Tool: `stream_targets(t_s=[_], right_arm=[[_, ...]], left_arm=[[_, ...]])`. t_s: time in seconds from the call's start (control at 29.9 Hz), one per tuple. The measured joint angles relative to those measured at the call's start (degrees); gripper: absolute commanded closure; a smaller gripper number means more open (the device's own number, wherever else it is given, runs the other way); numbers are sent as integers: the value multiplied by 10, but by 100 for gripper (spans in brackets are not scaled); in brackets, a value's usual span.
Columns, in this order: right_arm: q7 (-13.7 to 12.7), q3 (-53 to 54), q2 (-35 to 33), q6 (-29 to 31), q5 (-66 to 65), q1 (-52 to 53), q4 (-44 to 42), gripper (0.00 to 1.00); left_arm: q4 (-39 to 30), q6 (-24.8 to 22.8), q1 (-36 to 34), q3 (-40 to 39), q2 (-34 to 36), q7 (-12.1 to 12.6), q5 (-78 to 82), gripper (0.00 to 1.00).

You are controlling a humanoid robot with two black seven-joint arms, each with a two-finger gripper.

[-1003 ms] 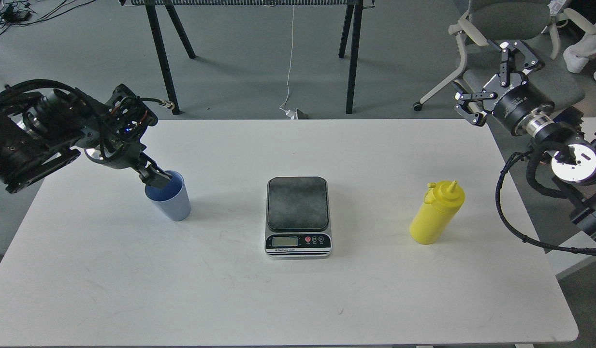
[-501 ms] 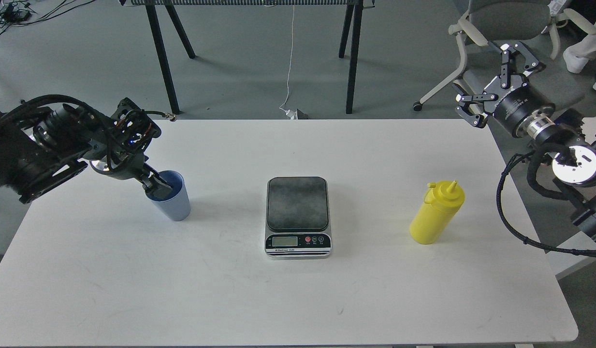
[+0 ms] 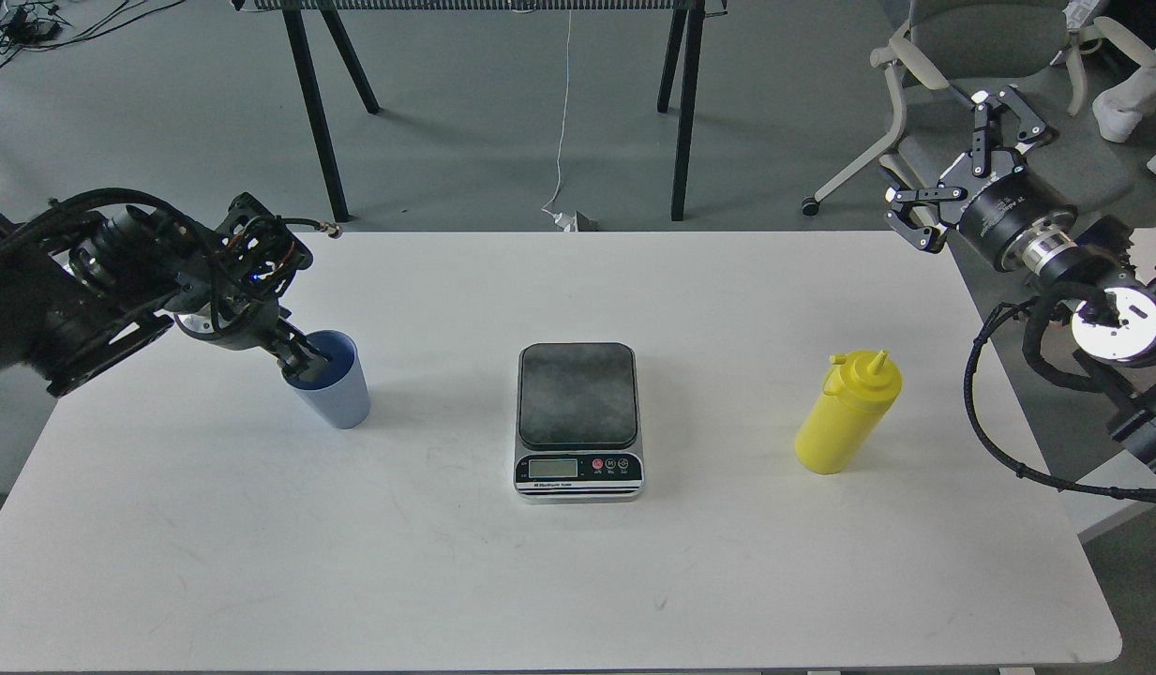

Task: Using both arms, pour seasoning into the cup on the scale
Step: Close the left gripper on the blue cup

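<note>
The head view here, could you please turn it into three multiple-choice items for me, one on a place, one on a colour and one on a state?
1. Where does the scale stand?
A. between the cup and the seasoning
B. left of the cup
C. right of the seasoning

2. What colour is the seasoning bottle?
A. red
B. yellow
C. green

3. How is the right gripper?
A. shut on the seasoning
B. open and holding nothing
C. shut on the cup

Key: 1 A, the cup is on the scale's left and the bottle on its right. 2 B, its body and nozzle are yellow. 3 B, its fingers are spread, off the table's far right corner.
</note>
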Motion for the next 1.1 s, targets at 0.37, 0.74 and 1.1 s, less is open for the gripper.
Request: stream_targets(t_s=[0.37,0.74,1.1], right_arm=[[0,1,-1,0,0,-2,1,1],[1,2,-1,0,0,-3,0,1],[1,2,-1,0,0,-4,0,1]], left_arm=[[-1,-4,3,0,0,0,2,49],[-4,-4,3,-1,3,0,-3,66],[-8,-4,-1,-4,5,0,-4,93]])
